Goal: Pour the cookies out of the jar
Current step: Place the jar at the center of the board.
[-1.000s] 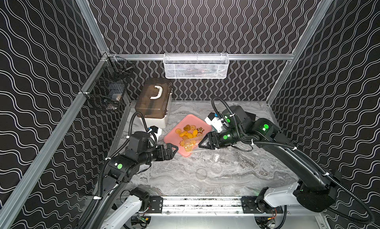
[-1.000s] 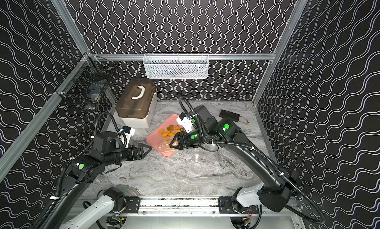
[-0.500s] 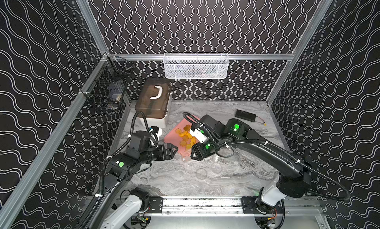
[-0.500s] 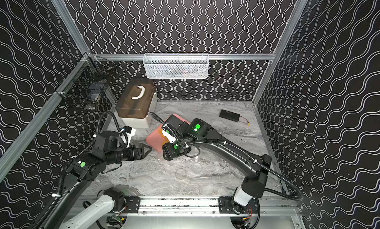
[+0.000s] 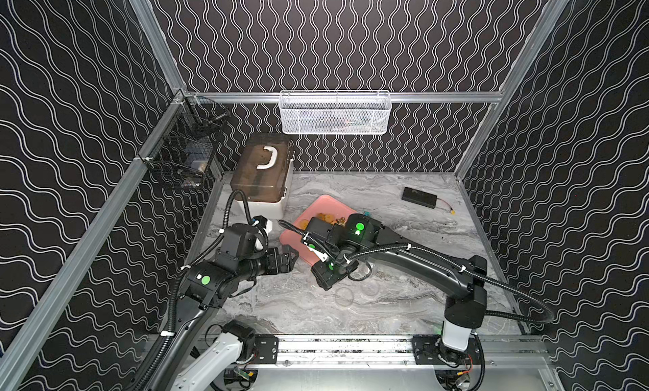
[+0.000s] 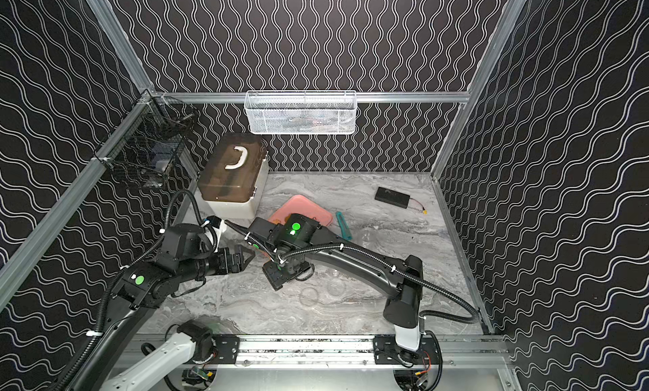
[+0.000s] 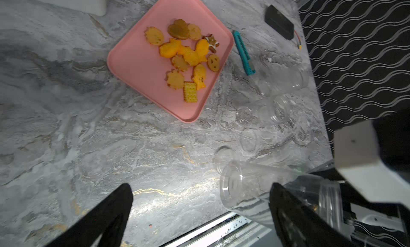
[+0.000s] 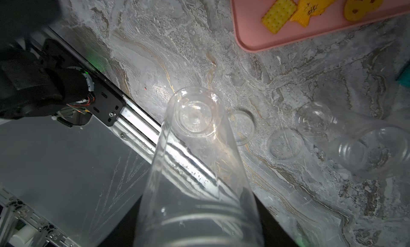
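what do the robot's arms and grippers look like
The left arm and right arm are matte black with white base links, each marked by round green lights. Black ribbed cable hoses, fastened with white ties, run along them. The left gripper has black tapered fingers.

This is a robotics lab test cell, not a home or kitchen. Black panels [image 5: 316, 38] printed with white wavy lines close it in on three sides, held by a bare aluminium frame [image 5: 351, 97]. Two black robot arms [image 5: 421, 266] stand on a metal rail [image 5: 351, 347] at the front edge of a marble-look tabletop [image 5: 298, 301]. Wire baskets [image 5: 335, 113] hang from the frame, and a black battery pack [image 5: 419, 197] with loose wires lies on the tabletop.
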Controlling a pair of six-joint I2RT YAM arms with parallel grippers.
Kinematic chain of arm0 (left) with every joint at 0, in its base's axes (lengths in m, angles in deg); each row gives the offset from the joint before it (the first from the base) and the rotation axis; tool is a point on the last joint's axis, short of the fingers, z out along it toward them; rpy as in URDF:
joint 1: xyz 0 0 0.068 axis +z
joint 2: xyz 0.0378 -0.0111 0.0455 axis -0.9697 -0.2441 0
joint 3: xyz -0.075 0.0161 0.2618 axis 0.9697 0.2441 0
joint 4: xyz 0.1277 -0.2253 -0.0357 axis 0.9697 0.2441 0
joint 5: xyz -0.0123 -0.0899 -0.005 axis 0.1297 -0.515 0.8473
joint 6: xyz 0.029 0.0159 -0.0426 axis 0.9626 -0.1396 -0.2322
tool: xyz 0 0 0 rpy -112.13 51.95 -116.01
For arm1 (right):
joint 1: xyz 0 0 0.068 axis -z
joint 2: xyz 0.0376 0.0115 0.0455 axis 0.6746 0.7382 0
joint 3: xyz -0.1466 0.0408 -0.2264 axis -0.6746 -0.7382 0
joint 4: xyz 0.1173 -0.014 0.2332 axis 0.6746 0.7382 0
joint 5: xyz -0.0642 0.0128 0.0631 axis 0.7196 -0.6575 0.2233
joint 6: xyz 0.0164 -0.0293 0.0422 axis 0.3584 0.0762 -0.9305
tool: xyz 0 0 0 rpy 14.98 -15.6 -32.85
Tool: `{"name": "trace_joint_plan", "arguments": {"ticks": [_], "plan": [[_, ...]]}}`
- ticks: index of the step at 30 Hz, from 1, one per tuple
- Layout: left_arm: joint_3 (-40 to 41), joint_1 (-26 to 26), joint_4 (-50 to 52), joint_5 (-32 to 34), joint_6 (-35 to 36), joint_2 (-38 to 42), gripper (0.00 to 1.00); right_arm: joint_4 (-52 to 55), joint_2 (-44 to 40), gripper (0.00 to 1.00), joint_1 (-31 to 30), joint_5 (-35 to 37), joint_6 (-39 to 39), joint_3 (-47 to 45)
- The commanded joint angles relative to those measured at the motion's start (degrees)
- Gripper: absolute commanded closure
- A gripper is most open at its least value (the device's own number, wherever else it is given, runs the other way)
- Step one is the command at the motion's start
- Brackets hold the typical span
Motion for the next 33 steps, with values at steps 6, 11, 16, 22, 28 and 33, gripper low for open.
{"name": "trace_joint_plan", "arguments": {"ticks": [6,11,16,22,28,33], "plan": [[-0.05,0.11,5.48,8.61,-0.59,-1.10,0.01,3.20,2.80,0.37,-1.49,2.19,0.41,0.36],[1.63,0.07,6.25,9.64,-1.66,-2.33,0.01,2.16,3.36,0.37,-1.67,2.14,0.41,-1.28],[2.80,0.29,6.28,10.09,-2.03,-3.11,0.01,2.48,4.53,0.37,-1.76,2.13,0.63,-1.90],[3.01,0.74,6.20,9.62,-1.72,-4.01,0.01,2.18,5.88,0.37,-1.76,2.03,0.80,-2.16],[3.16,0.92,6.29,9.56,-1.74,-4.49,0.01,1.78,7.19,0.37,-1.77,2.02,0.94,-2.78],[3.18,1.01,6.37,9.38,-1.68,-4.83,0.01,1.71,8.04,0.37,-1.78,2.26,0.99,-3.05]]}}
